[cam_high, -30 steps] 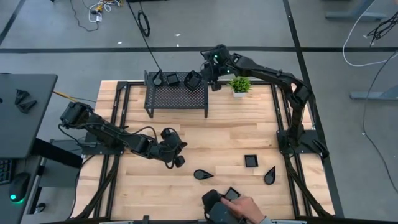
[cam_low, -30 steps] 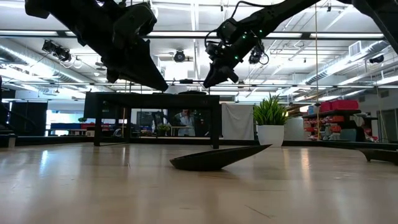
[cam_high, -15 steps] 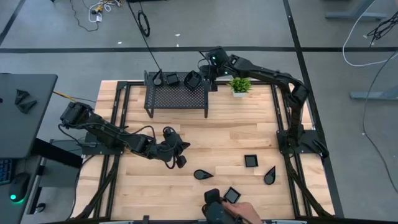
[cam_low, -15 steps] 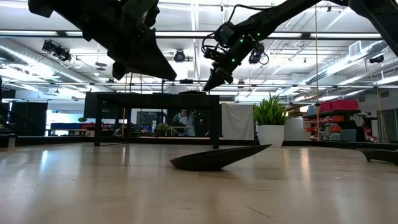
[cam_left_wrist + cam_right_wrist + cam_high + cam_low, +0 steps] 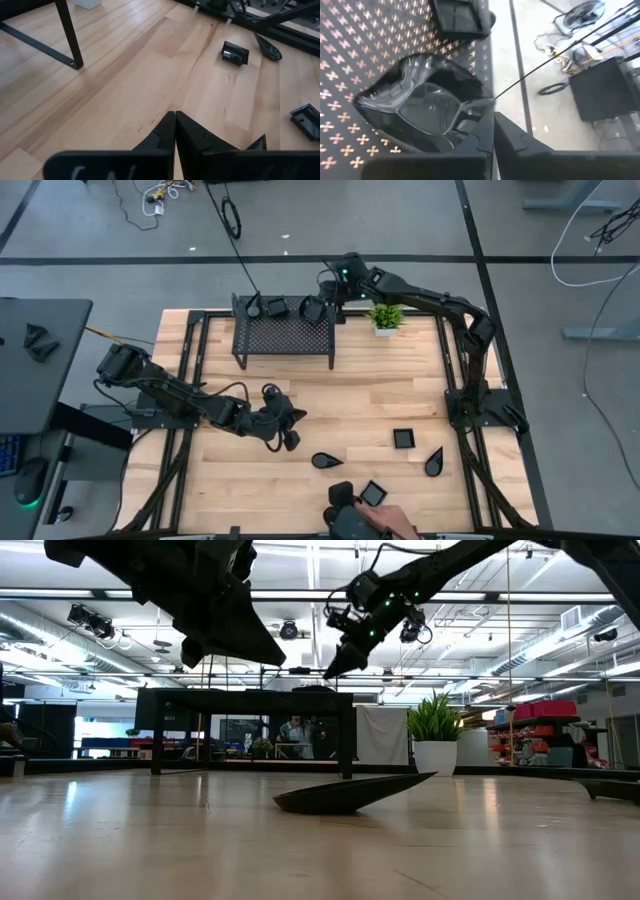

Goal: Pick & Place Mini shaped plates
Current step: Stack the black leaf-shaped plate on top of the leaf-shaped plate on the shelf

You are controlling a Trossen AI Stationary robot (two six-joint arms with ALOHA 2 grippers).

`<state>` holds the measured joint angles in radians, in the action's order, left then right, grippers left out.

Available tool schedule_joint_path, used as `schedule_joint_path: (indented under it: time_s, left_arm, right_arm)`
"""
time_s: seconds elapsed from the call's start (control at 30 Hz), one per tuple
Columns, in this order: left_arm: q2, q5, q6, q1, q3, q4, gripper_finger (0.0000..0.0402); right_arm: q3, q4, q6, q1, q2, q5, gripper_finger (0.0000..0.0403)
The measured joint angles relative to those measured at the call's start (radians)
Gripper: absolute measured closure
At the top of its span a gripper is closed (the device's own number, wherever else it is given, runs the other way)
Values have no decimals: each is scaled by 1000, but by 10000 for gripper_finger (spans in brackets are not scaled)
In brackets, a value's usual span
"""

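Note:
On the black mesh rack (image 5: 285,335) at the far side lie three mini shaped plates: a rounded one (image 5: 312,307) at its right end and two more (image 5: 277,307) (image 5: 255,308). My right gripper (image 5: 493,117) is shut just off the rounded plate's rim (image 5: 470,102), above the rack's far right corner (image 5: 328,302). I cannot tell whether it touches the rim. My left gripper (image 5: 288,438) hovers shut over the table's middle left. Loose plates rest flat on the wood: two teardrops (image 5: 325,460) (image 5: 434,464) and two squares (image 5: 403,439) (image 5: 374,493).
A small potted plant (image 5: 385,317) stands right of the rack. A person's hand (image 5: 390,522) with a dark object (image 5: 342,510) reaches in at the near edge. Bare wood lies between the rack and the loose plates.
My right gripper has shut and rolled about its own line while staying at the rack's far right corner; the rounded plate lies on the rack as before. My left gripper has tipped its fingertips up a little without shifting place.

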<state>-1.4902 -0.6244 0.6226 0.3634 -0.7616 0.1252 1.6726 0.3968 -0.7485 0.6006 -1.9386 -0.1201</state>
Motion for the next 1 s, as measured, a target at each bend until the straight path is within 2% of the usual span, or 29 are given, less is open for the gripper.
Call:
schedule_joint_path:
  time_s: [0.17, 0.43, 0.57, 0.77, 1.0]
  left_arm:
    - [0, 0, -1, 0, 0, 3, 386]
    - [0, 0, -3, 0, 0, 2, 385]
    - [0, 0, -5, 0, 0, 2, 385]
    - [0, -3, -6, 0, 0, 2, 385]
    - [0, 4, -6, 0, 0, 2, 385]
  right_arm:
    - [0, 28, 33, 0, 59, 0, 394]
    - [2, 194, 273, 0, 130, -1, 398]
    - [2, 240, 381, 1, 115, 3, 398]
    - [1, 198, 472, 2, 65, 110, 398]
    - [1, 194, 533, -3, 38, 106, 398]
